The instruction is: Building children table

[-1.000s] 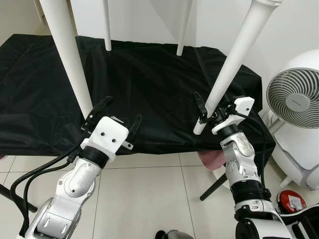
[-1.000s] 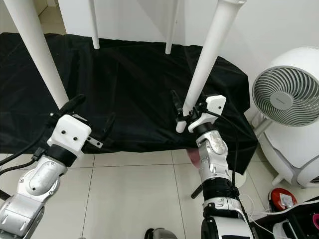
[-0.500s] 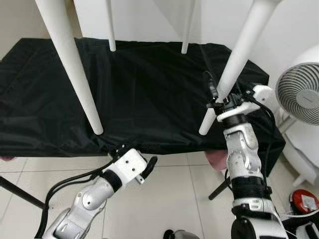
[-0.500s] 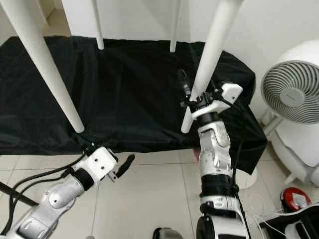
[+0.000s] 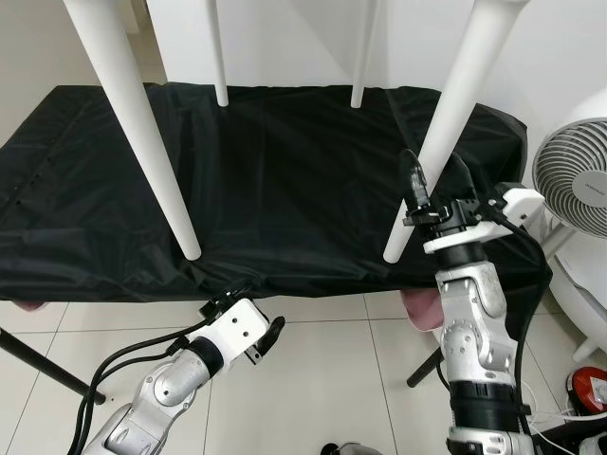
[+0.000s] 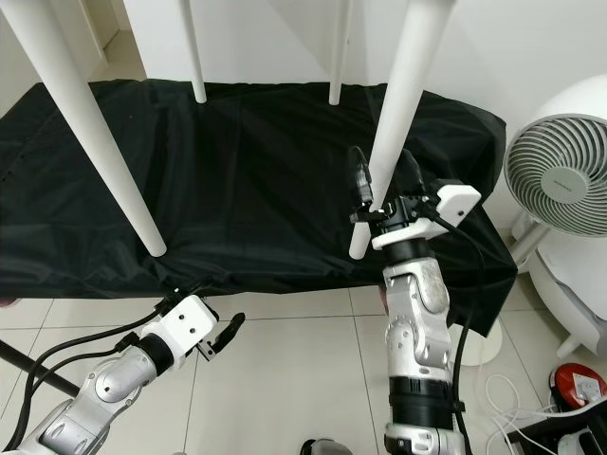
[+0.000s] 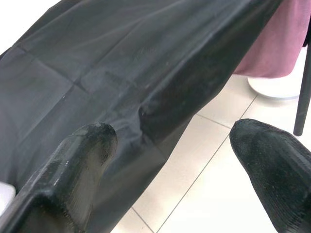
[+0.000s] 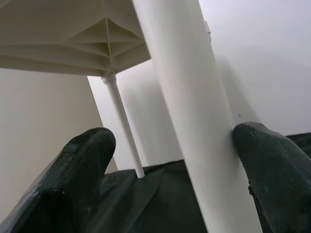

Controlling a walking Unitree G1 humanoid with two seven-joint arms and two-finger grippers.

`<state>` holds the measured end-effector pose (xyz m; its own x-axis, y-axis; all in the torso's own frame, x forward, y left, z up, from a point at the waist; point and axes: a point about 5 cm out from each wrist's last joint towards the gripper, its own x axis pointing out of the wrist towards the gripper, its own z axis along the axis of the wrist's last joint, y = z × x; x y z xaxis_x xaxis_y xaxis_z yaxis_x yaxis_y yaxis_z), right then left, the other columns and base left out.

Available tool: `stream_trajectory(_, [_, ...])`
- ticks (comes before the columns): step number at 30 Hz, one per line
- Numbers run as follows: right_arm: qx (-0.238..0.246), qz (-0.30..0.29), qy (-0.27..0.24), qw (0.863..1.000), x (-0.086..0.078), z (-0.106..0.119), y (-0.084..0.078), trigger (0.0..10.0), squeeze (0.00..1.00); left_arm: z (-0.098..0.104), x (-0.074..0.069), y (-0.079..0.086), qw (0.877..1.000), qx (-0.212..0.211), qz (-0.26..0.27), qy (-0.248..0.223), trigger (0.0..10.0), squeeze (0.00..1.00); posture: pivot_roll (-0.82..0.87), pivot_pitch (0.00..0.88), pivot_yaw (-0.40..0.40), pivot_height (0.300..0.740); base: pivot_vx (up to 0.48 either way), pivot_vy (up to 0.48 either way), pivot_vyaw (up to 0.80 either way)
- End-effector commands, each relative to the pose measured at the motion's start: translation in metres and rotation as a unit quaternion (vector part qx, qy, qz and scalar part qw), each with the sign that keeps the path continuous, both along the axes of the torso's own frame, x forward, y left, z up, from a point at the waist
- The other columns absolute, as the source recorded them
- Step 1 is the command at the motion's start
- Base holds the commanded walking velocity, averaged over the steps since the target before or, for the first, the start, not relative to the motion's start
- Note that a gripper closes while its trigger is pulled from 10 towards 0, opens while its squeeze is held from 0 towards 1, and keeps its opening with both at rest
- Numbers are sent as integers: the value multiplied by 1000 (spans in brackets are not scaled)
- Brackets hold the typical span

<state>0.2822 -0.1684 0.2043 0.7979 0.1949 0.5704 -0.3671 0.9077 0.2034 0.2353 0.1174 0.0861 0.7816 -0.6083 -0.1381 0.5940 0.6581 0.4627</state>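
Observation:
A white children's table stands on a black cloth [image 5: 285, 171]; its underside [image 8: 63, 34] and its legs are in view. My right gripper [image 5: 434, 185] is open around the front right leg [image 5: 446, 123], a little above its foot, with one finger [image 8: 272, 165] against the leg and the other [image 8: 77, 170] apart from it. The front left leg [image 5: 142, 133] stands free. My left gripper [image 6: 211, 308] hangs open and empty over the floor tiles, below the cloth's front edge [image 7: 160, 116]. Two thin back legs [image 5: 217, 52] stand by the wall.
A white fan [image 5: 574, 199] stands at the right, with a red object [image 5: 590, 384] on the floor below it. Something pink [image 5: 422, 308] shows under the cloth's front right corner. A black stand leg [image 5: 38, 365] slants across the tiles at the left.
My left gripper has dropped from beside the front left leg to below the cloth's edge. The right gripper stays at the front right leg. The camera has shifted.

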Motion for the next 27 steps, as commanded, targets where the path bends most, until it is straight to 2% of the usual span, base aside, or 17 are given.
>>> stream_trajectory(1, [-1, 4, 6, 1000, -3, -1, 2, 10000, 0, -7, -3, 4, 1000, 5, 6, 9, 10000, 0, 8, 2, 18, 740, 0, 0, 0])
stream_trajectory(8, [2, -6, 18, 1000, -5, -5, -2, 10000, 0, -11, -5, 4, 1000, -3, 6, 12, 10000, 0, 5, 0, 25, 740, 0, 0, 0])
stream_trajectory(11, [-23, 11, 27, 999, -7, -7, 1, 10000, 0, -15, -5, 5, 1000, -5, 9, 19, 10000, 0, 14, 0, 22, 740, 0, 0, 0])
stream_trajectory(13, [-85, 50, 51, 994, -8, -24, 9, 10000, 0, -18, -6, 6, 1000, -7, 11, 26, 10000, 0, 16, 0, 16, 740, 0, 0, 0])
stream_trajectory(15, [-85, 50, 51, 994, -8, -24, 9, 10000, 0, -18, -6, 6, 1000, -7, 11, 26, 10000, 0, 16, 0, 16, 740, 0, 0, 0])
stream_trajectory(17, [-137, 86, 77, 984, -12, -41, 15, 10000, 0, -21, -5, 6, 999, -14, 11, 32, 10000, 0, 15, 0, 4, 740, 0, 0, 0])
stream_trajectory(18, [-137, 86, 77, 984, -12, -41, 15, 10000, 0, -21, -5, 6, 999, -14, 11, 32, 10000, 0, 15, 0, 4, 740, 0, 0, 0])
stream_trajectory(21, [-203, 145, 122, 961, -19, -74, 25, 10000, 0, -34, -9, 8, 997, -34, 14, 72, 10000, 0, 17, 0, -7, 740, 0, 0, 0])
stream_trajectory(22, [-203, 145, 122, 961, -19, -74, 25, 10000, 0, -34, -9, 8, 997, -34, 14, 72, 10000, 0, 17, 0, -7, 740, 0, 0, 0])
stream_trajectory(23, [-225, 161, 141, 951, -22, -89, 28, 10000, 0, -42, -11, 10, 995, -44, 18, 89, 10000, 0, 15, 0, -6, 740, 0, 0, 0])
stream_trajectory(25, [-225, 161, 141, 951, -22, -89, 28, 10000, 0, -42, -11, 10, 995, -44, 18, 89, 10000, 0, 15, 0, -6, 740, 0, 0, 0])
stream_trajectory(27, [-253, 172, 158, 939, -25, -106, 30, 10000, 0, -50, -11, 14, 993, -47, 29, 106, 10000, 0, 14, 0, -10, 740, 0, 0, 0])
